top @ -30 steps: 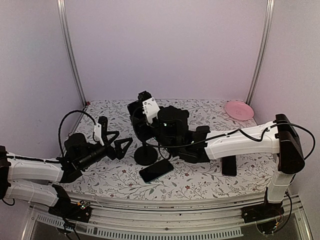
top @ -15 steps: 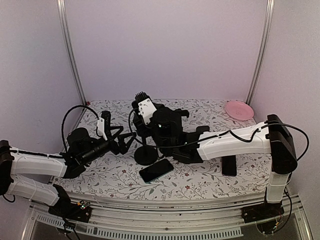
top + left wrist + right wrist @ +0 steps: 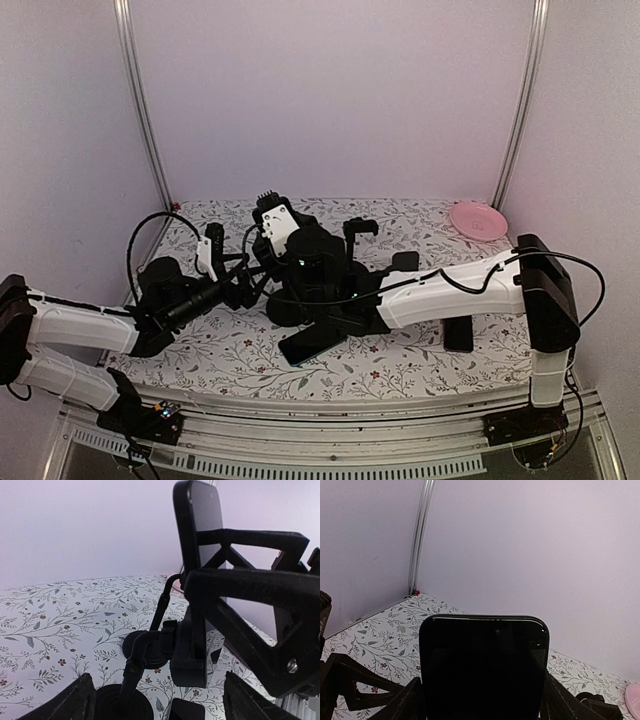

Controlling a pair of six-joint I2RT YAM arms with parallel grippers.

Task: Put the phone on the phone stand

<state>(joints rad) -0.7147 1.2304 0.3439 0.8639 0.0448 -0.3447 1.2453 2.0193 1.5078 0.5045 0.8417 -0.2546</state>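
Phone point(image 3: 484, 665) black, glossy, round-cornered, upright, screen dark.

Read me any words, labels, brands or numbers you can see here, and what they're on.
None readable. The upright phone shows a dark blank screen, the flat phone is dark too, the pink plate is plain, and the tablecloth has only a flower print.
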